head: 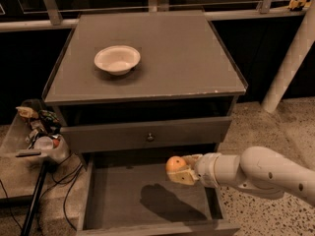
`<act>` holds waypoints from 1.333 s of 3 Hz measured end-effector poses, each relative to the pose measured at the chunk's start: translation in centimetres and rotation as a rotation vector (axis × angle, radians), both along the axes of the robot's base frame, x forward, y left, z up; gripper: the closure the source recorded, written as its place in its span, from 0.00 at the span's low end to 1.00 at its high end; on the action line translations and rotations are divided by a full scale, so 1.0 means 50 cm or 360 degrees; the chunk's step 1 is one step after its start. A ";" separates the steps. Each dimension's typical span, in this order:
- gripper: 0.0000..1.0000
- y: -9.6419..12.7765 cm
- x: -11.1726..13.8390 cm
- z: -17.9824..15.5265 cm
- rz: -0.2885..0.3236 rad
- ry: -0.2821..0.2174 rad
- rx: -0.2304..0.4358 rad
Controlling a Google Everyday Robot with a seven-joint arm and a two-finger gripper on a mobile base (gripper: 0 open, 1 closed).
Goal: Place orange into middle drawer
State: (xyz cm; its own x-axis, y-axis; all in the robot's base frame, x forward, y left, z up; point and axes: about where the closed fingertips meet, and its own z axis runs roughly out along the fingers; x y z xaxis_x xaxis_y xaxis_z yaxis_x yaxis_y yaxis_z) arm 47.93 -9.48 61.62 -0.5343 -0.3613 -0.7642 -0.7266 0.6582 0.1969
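Note:
The orange [174,163] is small, round and glossy. My gripper [180,171] is shut on it and holds it above the right half of the open middle drawer [118,195], a wide shallow grey box with a flat floor. My white arm comes in from the right. Its shadow lies on the drawer floor below the orange.
A shallow white bowl [117,59] sits on the grey cabinet top [187,58]. The closed drawer front with a round knob [150,137] is just above the open drawer. A tray of clutter [39,132] on a stand is at the left. A white post [290,68] stands at the right.

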 end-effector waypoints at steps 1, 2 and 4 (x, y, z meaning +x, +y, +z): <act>1.00 0.021 0.007 -0.057 0.0005 0.0054 0.0055; 1.00 0.040 0.013 -0.155 -0.0003 0.0145 0.0106; 1.00 0.068 0.012 -0.318 -0.0036 0.0166 0.0177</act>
State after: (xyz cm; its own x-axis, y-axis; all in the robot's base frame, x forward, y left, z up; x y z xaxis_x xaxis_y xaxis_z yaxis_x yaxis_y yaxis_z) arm 48.51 -6.10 45.72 -0.6200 -0.2646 -0.7387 -0.6837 0.6440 0.3433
